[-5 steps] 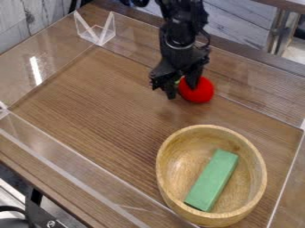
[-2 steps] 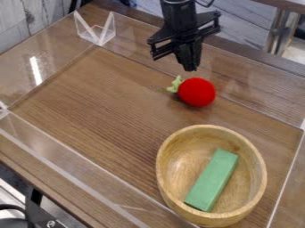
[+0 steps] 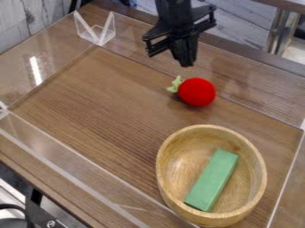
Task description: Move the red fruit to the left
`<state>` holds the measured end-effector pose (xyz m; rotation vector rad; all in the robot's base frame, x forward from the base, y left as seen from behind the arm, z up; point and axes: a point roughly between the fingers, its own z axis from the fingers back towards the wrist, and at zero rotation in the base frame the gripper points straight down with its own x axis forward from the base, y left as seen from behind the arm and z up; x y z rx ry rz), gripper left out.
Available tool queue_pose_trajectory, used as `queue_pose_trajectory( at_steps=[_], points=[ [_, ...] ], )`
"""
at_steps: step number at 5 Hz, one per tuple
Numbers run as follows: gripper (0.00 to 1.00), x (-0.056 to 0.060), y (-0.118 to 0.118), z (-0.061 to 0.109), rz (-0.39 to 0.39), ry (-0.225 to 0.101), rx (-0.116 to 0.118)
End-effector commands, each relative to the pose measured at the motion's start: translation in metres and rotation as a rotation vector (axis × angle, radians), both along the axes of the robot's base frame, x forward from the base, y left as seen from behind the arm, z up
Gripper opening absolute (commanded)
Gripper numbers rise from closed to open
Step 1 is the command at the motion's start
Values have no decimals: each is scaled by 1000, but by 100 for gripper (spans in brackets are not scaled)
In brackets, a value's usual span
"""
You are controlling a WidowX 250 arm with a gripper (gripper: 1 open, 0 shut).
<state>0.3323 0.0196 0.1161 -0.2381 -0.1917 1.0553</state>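
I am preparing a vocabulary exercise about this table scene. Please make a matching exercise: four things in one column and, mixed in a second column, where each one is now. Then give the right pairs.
Things
1. gripper
2. red fruit
3. green block
4. wooden bowl

Places or states
A. lying inside the bowl
B. shut and empty, in the air above the fruit
C. resting on the table, nothing touching it
D. standing at the near right of the table

Right pairs: 1-B, 2-C, 3-A, 4-D

The arm above the end effector (image 3: 186,59) is cut off by the top edge.
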Motion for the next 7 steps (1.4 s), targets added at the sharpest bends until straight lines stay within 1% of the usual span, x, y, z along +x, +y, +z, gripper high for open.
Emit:
queue_pose_trajectory(
  at_steps=[1,2,3,4,5,6,7],
  points=[
    [0,-5,2,16,54,-61,12],
    [0,-12,4,18,99,-70,8],
    [0,-19,18,26,141,-83,0],
    [0,-29,33,25,187,-83,11],
    [0,-23,40,26,180,-80,18],
    [0,-16,41,24,167,-73,32],
    [0,-15,37,20,172,-63,43]
  ],
)
